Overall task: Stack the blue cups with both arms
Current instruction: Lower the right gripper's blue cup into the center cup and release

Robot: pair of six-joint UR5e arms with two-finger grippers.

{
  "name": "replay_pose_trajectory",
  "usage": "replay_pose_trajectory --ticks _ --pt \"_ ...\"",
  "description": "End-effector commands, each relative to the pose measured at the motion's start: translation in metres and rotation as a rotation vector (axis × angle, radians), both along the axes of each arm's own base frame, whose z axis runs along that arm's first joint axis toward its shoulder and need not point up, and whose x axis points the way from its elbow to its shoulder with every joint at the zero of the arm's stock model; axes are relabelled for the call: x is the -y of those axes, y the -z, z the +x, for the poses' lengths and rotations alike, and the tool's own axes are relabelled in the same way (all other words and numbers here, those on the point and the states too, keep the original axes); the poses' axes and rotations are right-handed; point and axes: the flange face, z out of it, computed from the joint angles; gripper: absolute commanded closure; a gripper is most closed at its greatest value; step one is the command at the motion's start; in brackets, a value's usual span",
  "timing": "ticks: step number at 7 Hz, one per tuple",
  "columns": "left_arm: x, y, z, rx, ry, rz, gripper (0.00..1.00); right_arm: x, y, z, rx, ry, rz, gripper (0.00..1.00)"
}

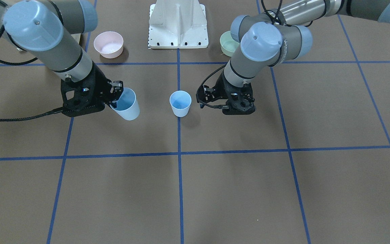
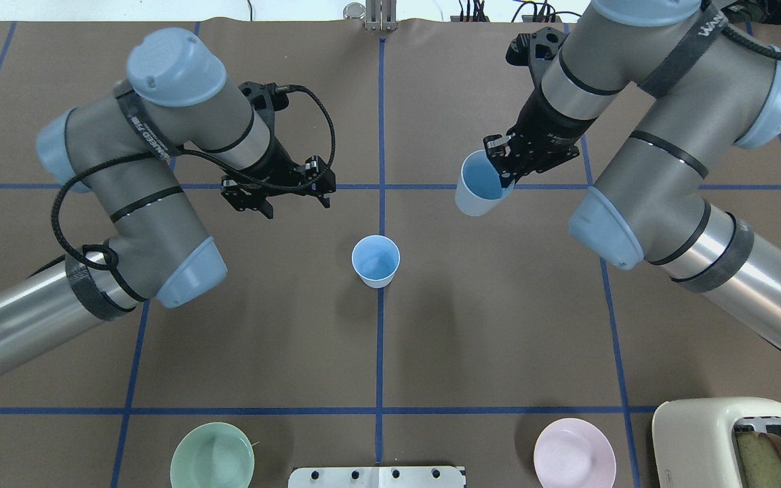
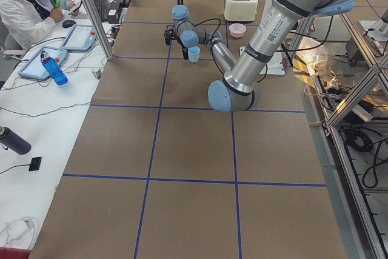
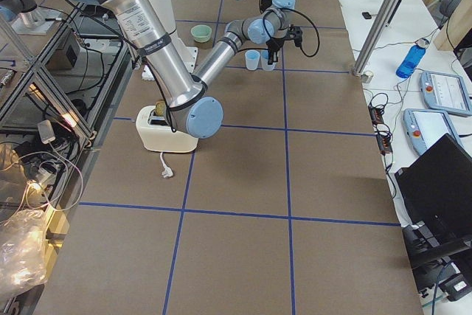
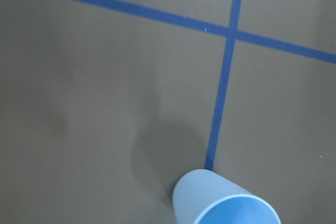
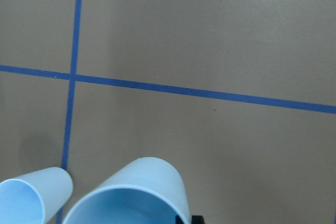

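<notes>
One blue cup (image 1: 180, 103) stands upright on the centre tape line; it also shows in the overhead view (image 2: 376, 261) and at the bottom of the left wrist view (image 5: 226, 203). My right gripper (image 2: 502, 168) is shut on the rim of the second blue cup (image 2: 478, 184) and holds it tilted above the table, off to the standing cup's side (image 1: 126, 104). The right wrist view shows the held cup (image 6: 131, 195) with the standing cup (image 6: 26, 200) to its left. My left gripper (image 2: 295, 200) is open and empty, beside the standing cup on the other side.
A pink bowl (image 2: 573, 461) and a mint-green bowl (image 2: 212, 462) sit near the white base (image 1: 178, 23). A cream toaster (image 2: 736, 440) stands at the robot's right. Blue tape lines grid the brown table.
</notes>
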Motion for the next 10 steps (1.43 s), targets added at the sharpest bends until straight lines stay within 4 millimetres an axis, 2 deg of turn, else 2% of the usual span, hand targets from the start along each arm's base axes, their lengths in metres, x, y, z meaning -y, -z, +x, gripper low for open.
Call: replay_pose_trajectory --ticks 1,3,4,5,7,10 --pt "0.03 -0.038 -0.046 0.019 -0.051 0.089 0.03 -0.011 0.036 -0.042 0.018 -0.004 -0.056 1.0" --pt "0.056 -0.08 -0.096 0.03 -0.094 0.143 0.03 -0.024 0.046 -0.073 0.005 0.008 -0.061 1.0" --pt "0.065 -0.107 -0.117 0.055 -0.125 0.197 0.02 -0.03 0.05 -0.082 0.005 0.018 -0.058 1.0" --pt "0.074 -0.128 -0.132 0.075 -0.141 0.226 0.02 -0.041 0.053 -0.099 -0.005 0.033 -0.042 1.0" --pt "0.076 -0.142 -0.137 0.088 -0.153 0.232 0.02 -0.055 0.058 -0.12 -0.015 0.051 -0.027 1.0" --pt "0.076 -0.143 -0.137 0.088 -0.153 0.231 0.03 -0.063 0.059 -0.132 -0.023 0.06 -0.013 1.0"
